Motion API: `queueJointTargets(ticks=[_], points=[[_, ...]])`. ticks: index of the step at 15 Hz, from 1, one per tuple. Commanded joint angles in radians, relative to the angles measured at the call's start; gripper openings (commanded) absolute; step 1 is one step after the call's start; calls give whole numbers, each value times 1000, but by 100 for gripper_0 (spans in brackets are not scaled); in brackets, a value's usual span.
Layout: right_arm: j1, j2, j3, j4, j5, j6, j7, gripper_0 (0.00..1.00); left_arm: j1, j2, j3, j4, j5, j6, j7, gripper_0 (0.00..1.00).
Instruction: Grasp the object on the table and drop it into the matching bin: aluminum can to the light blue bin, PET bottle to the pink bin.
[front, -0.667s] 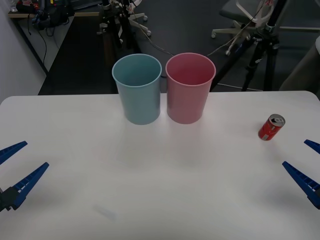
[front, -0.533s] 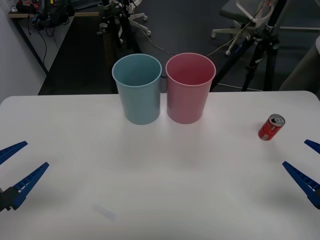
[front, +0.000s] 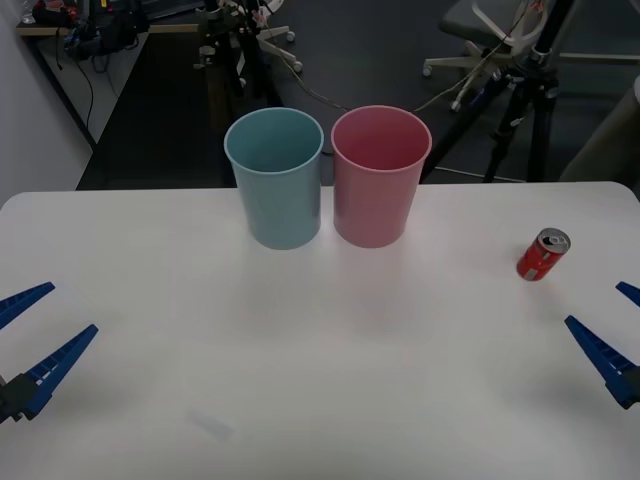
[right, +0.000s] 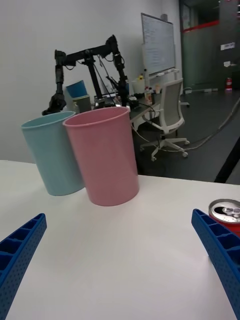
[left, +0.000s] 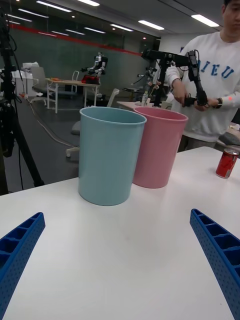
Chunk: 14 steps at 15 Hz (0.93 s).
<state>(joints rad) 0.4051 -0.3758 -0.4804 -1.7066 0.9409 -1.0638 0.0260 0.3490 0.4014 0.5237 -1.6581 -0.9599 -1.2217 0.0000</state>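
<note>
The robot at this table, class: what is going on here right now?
Nothing is being handled yet. A red can stands upright on the table, off to the robot's right. The blue bin and pink bin stand side by side at the far edge. The right claw is open near the table's right edge, closest to the can but apart from it. The left claw is open at the left edge. The can belongs in the blue bin.
</note>
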Motion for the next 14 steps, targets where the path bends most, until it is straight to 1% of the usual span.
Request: queueJointTargets(ticks=[1,5,7,10,14], points=[[64,0,54,-45,-8,156,32,100,0,0,0,0,0,0,0,100],[107,0,103,-56,-22,315,83,100,0,0,0,0,0,0,0,100],[113,1,131,-56,-47,400,118,100,0,0,0,0,0,0,0,100],[110,1,178,-56,-123,535,249,100,0,0,0,0,0,0,0,100],[89,5,229,-51,-252,667,399,100,0,0,0,0,0,0,0,100]])
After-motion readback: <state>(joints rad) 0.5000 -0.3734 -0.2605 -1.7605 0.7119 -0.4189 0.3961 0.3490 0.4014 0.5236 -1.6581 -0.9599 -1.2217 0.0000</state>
